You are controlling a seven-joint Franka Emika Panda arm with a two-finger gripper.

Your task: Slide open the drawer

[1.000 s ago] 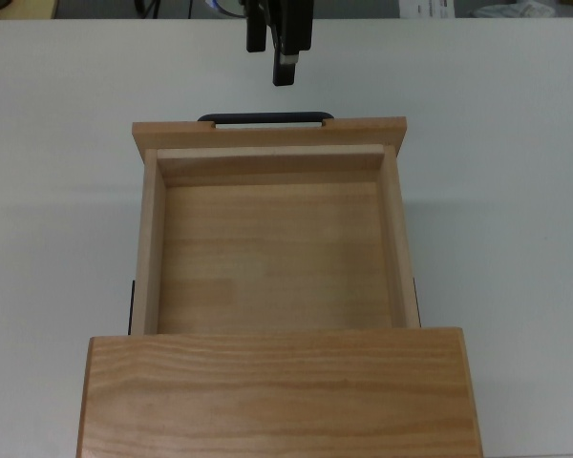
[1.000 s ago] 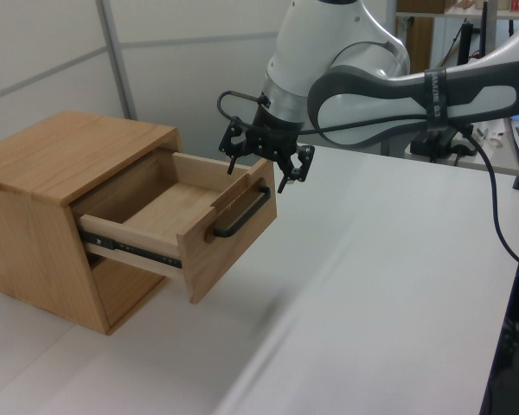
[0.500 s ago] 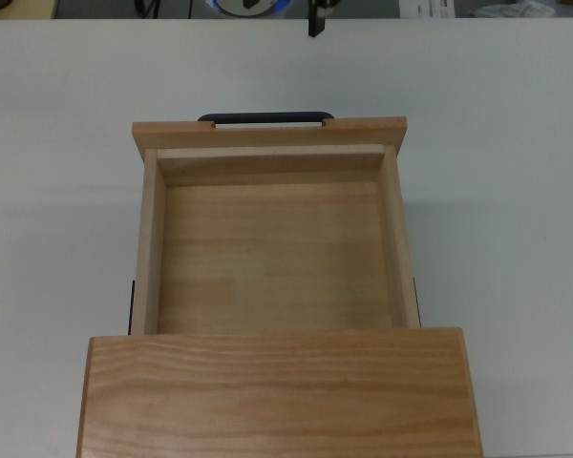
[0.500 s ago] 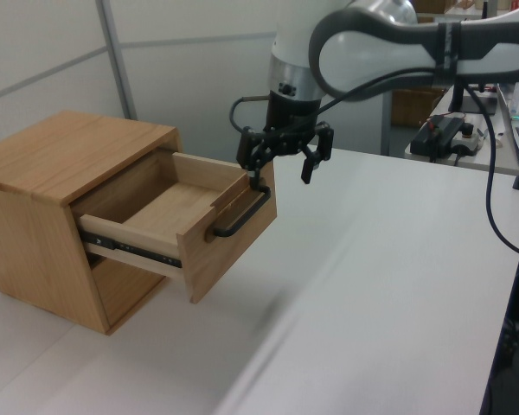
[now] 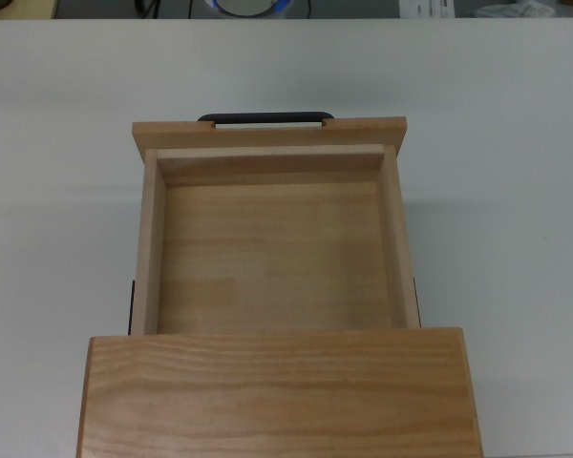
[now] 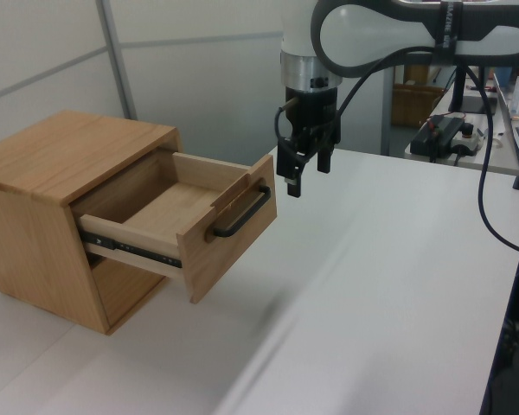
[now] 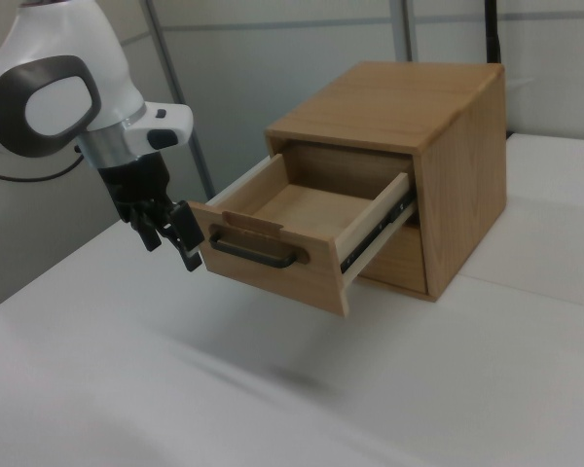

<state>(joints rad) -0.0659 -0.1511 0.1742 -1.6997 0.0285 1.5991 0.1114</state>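
Observation:
The drawer stands pulled far out of the wooden cabinet, and its light wooden tray is empty. Its black bar handle sits on the front panel at the top view's upper edge of the drawer. In the left view the drawer front and handle face right. My gripper hangs open just right of the front panel, above handle height and apart from it. The right view shows the gripper left of the handle, holding nothing. The top view does not show the gripper.
The cabinet rests on a white table. Wall panels stand behind it. A black cable hangs at the left view's right edge, with a cluttered desk beyond the table.
The gripper has drawn back from the handle and turned about its upright axis, leaving the top view. The drawer has not moved.

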